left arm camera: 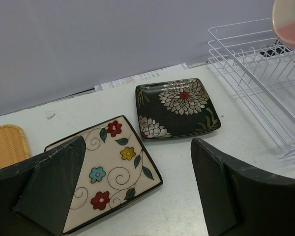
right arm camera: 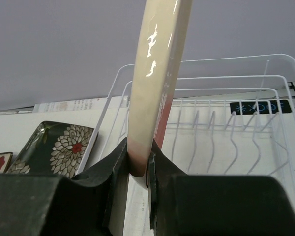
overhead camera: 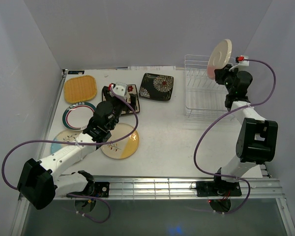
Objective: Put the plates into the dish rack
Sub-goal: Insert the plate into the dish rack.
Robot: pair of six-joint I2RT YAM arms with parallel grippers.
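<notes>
Pinching the pink-cream round plate [right arm camera: 155,88] by its rim in my right claw [right arm camera: 137,169], I hold it over the dish rack [right arm camera: 226,132] (the black floral plate [right arm camera: 59,147] lies on the table [overhead camera: 177,142] beside it), my left claw [left arm camera: 137,187] spread wide above the cream floral plate [left arm camera: 113,167].

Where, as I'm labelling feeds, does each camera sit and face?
Top external: above, behind the bases, looking down on the table; both arms show.
Left wrist: on the left arm, facing the black floral plate and dish rack; open left end effector shows.
Right wrist: facing the same rack; right end effector shut on the pink-cream plate.
Shared: both wrist views show that black plate and rack.
</notes>
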